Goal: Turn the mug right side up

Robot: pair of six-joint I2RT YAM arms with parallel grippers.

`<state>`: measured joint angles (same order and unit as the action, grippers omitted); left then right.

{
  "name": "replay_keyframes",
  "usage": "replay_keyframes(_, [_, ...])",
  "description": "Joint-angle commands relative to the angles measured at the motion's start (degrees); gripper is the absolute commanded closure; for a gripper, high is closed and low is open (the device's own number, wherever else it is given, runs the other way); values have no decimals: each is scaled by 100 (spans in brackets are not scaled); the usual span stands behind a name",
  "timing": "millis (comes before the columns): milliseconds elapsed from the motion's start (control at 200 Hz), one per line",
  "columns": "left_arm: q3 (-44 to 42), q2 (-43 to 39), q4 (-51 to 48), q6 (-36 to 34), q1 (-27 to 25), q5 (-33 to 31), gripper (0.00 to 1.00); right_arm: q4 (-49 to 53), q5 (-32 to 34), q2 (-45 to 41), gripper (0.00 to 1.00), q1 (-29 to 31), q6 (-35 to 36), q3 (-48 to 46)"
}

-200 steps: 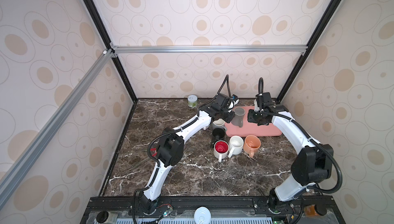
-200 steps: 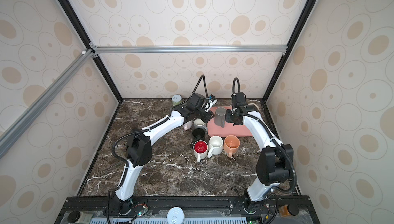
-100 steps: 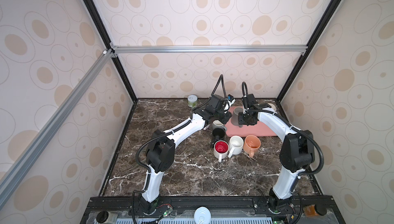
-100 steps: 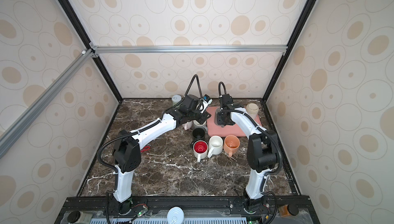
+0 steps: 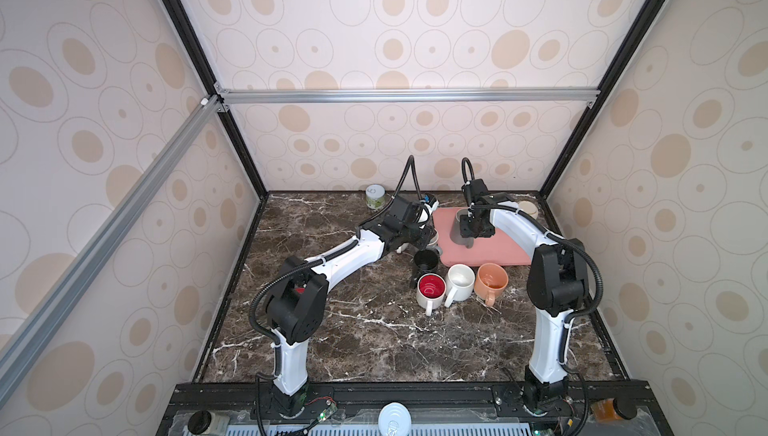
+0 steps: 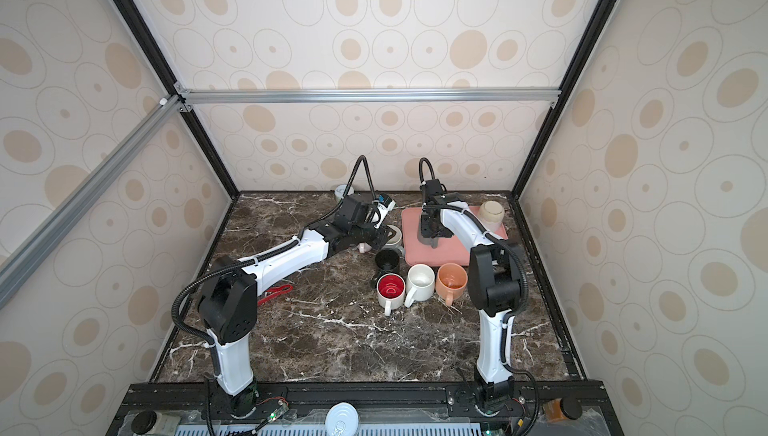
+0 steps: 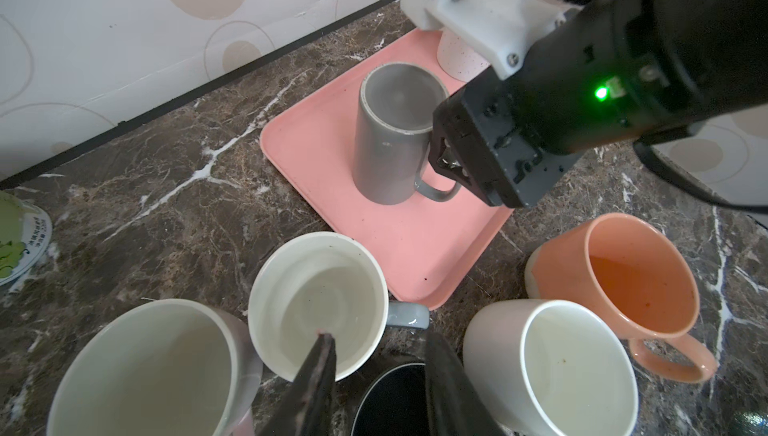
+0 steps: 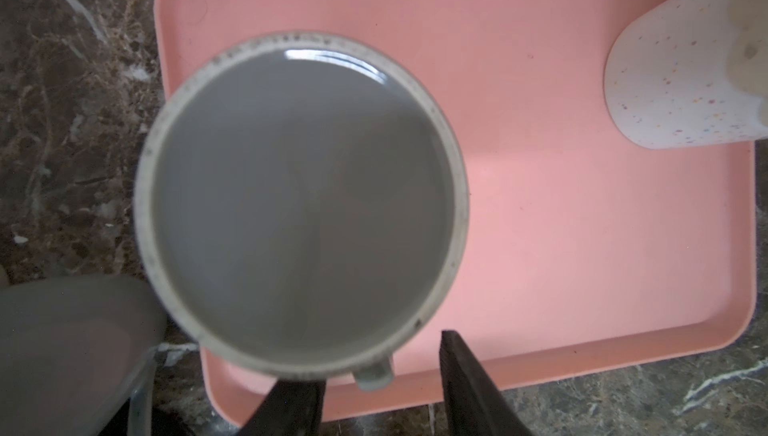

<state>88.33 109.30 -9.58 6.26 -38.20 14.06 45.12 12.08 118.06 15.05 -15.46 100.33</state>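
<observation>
We look into a booth of pale walls [image 5: 415, 18] printed with tan ovals, framed by black and silver rails, with a dark marble bench [image 5: 374, 330] below. Since a second ago the right arm [image 5: 515, 230] has swung in from the right over the pink tray [image 5: 498, 252], and the left arm [image 5: 357, 253] has drawn back a little. The mugs lie as they did.

The grey mug [image 7: 390, 155] stands mouth down, base up, in the left part of the tray. The right hand [image 8: 376, 361] hangs right over it and hides most of it in both top views. Its fingers are parted and straddle the handle [image 7: 436, 195] without pinching it.

The left hand [image 7: 380, 340] is released and empty, above a white cup [image 7: 318, 305] and a black mug [image 5: 425, 259]. A speckled cup [image 8: 673, 81] sits at the tray's far corner. Just before the tray's near edge stand a red-lined mug [image 5: 431, 290], a white mug [image 5: 460, 280] and an orange mug [image 5: 491, 282] in a row. A small green-labelled pot [image 5: 375, 197] sits by the back wall.
</observation>
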Motion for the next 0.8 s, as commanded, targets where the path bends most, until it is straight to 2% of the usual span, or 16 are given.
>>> replay_keyframes(0, [59,-138,53,15,50,105,63,99,132,200,54,32,70,208])
replay_keyframes(215, [79,-78,10,-20,149,149,63,12,119,449,61,29,97,303])
replay_keyframes(455, [96,37,-19,-11,258,255,63,-230,232,317,78,29,77,59])
replay_keyframes(795, [260,127,-88,58,271,405,63,-724,435,-375,100,60,241,-475])
